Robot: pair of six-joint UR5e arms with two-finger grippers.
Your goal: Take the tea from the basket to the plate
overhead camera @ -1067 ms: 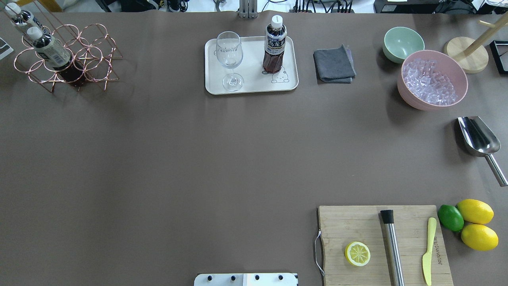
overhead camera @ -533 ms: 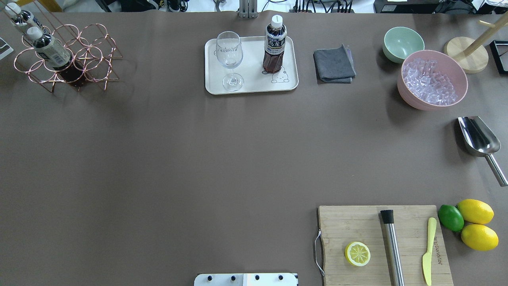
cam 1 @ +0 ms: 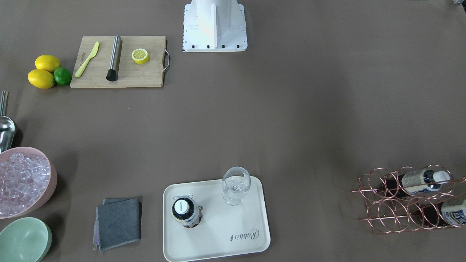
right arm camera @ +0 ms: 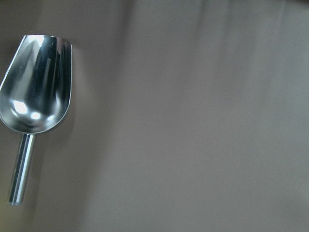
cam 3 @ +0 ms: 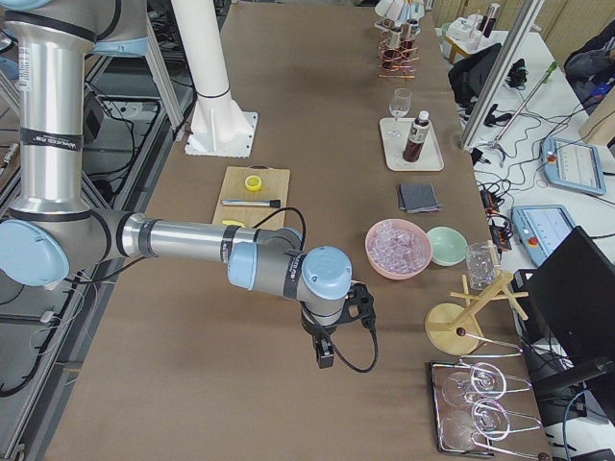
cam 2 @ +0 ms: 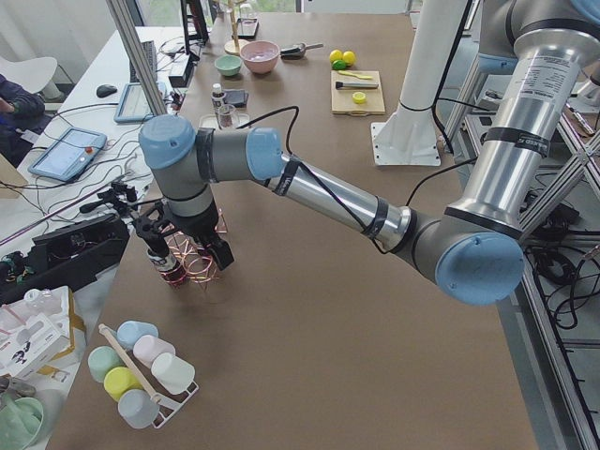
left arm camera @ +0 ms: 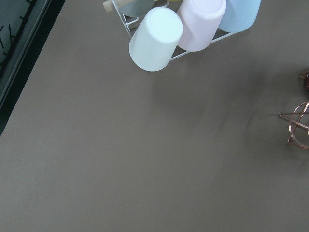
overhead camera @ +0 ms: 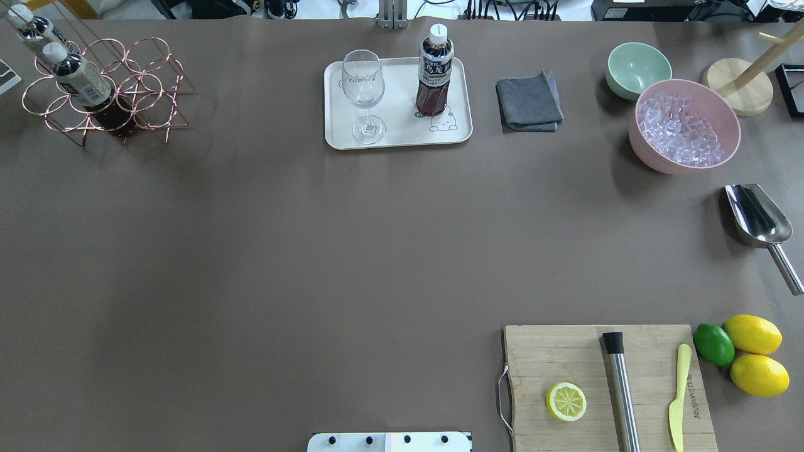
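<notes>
Brown table (overhead camera: 251, 251) w/ tea (overhead camera: 434, 75) upright on plate (overhead camera: 399, 107), prob. desks (cam 2: 89, 70) beside

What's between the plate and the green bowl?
A folded grey cloth, touching neither the plate nor the green bowl. The overhead view shows it best.

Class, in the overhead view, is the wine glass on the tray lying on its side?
No, the wine glass stands upright on the tray, beside the tea bottle.
</notes>
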